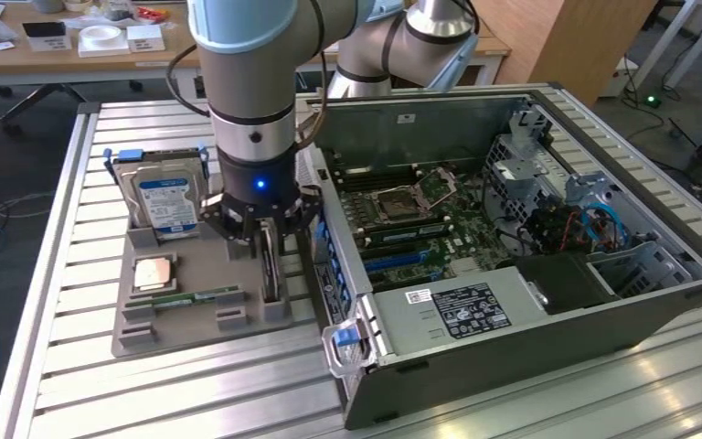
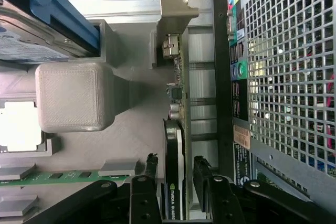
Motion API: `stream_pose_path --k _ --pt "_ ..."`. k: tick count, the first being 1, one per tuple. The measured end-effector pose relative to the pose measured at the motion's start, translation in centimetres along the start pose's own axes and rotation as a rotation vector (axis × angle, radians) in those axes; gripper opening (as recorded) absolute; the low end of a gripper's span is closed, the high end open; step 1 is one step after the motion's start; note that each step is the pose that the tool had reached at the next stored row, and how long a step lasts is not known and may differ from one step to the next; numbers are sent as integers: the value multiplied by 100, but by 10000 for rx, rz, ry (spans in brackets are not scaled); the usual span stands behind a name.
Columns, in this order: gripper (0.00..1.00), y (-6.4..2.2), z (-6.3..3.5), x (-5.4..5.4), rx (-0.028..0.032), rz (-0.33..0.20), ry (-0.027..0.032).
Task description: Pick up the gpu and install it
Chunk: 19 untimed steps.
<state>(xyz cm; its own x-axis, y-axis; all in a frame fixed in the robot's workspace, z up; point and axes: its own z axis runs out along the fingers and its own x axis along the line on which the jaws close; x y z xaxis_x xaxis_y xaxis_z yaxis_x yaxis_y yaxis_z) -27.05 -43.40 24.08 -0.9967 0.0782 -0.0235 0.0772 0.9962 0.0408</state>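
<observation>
Gpu (image 2: 175,129) marked "QUADRO" stands edgewise between the gripper's (image 2: 176,160) spread jaws.

A robotics lab: robot arm (image 1: 248,73), aluminium-slat bench (image 1: 143,402) with an opened PC tower (image 1: 547,343), cluttered desks (image 1: 168,57) behind.

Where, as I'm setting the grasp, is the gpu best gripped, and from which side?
Probably grip the gpu across its flat faces at the black cooler, coming down from above. It stands on edge in the tray, upper edge free; the open gripper flanks it there.
</observation>
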Motion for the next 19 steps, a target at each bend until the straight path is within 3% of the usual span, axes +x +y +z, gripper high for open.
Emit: stream_pose_path --k 19 --pt "42 -1 17 -1 0 -3 -1"
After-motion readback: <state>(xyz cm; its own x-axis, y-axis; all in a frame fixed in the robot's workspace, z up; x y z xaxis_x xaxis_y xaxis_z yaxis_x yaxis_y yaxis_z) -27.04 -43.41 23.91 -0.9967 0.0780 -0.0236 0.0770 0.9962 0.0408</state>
